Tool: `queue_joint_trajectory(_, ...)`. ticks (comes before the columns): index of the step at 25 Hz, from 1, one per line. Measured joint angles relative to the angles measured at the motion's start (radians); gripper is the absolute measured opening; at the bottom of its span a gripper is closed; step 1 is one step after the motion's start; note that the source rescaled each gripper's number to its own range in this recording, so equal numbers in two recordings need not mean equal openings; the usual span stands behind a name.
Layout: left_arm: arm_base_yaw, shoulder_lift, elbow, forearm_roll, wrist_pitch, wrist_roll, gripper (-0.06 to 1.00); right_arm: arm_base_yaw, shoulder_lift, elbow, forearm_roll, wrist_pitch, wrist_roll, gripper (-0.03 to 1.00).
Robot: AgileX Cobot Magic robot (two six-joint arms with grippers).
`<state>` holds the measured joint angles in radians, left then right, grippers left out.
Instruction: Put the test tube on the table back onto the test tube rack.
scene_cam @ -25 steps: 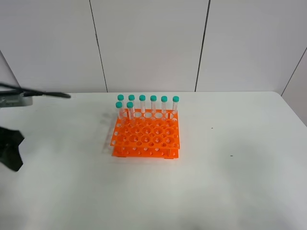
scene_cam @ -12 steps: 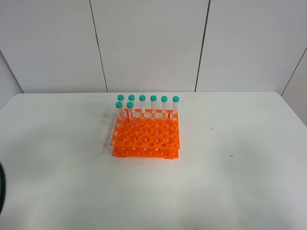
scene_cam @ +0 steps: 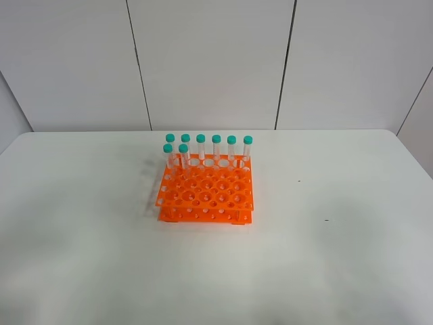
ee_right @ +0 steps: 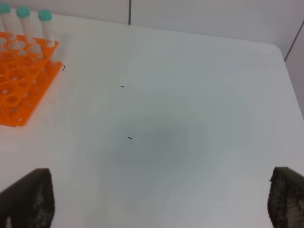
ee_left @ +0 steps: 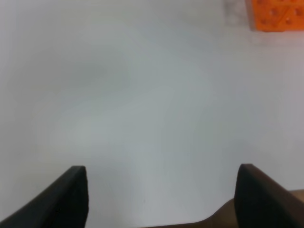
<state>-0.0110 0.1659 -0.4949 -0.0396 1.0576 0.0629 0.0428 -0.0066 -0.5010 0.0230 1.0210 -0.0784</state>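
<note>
A: Where are the tubes?

B: All eight teal-capped tubes (scene_cam: 201, 147) stand upright in the orange test tube rack (scene_cam: 206, 196), six along its far row and two just in front at the left end. The rack sits mid-desk (scene_cam: 338, 257); I can't pick out any tube lying on the desk.

A: And the arms?

B: Neither shows from above. The left gripper (ee_left: 161, 197) hangs over bare desk, jaws spread wide and grasping nothing, rack corner well off. The right gripper (ee_right: 161, 199) is likewise released, empty, the rack off to one side.
</note>
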Motion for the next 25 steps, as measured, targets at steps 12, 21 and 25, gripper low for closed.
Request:
queue_joint_trajectory(12,-0.009,-0.168,0.0,-0.001,0.0,0.0,1.0,0.0,0.0,0.0,0.0,0.0,0.0,1.0)
queue_joint_trajectory(21,-0.009,-0.169,0.0,-0.001,0.001,0.0,1.0,0.0,0.0,0.0,0.0,0.0,0.0,1.0)
queue_joint_trajectory(25,-0.009,-0.169,0.0,-0.001,0.001,0.0,1.0,0.0,0.0,0.0,0.0,0.0,0.0,1.0)
